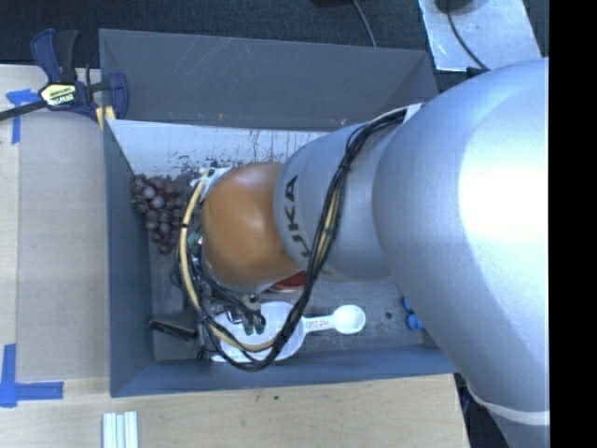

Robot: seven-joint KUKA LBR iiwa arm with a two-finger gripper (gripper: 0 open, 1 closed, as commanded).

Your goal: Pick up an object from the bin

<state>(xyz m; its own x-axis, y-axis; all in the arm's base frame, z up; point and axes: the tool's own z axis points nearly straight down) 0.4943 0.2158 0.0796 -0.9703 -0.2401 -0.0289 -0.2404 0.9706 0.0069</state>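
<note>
Reaching in from the right, the arm (448, 213) covers most of the grey bin (126, 278). Its orange cover (238, 222) sits over the bin's left half, with cables (201, 287) looped below it. The hand (224, 317) is under the cover, low in the bin's lower left. Released or clenched: cannot tell, cover and cables hide it.

A white spoon (334, 322) lies just right of the hand, on the bin floor near the lower wall. Its long axis runs roughly left-right in the frame. The round bowl points right, the handle left toward the hand, its end under the cables.

A bunch of dark grapes (157, 208) lies up-left of the hand, by the left wall. A red thing (289, 283) peeks out under the arm, just above the spoon. A black piece (173, 327) lies just left of the hand; kind unclear.
</note>
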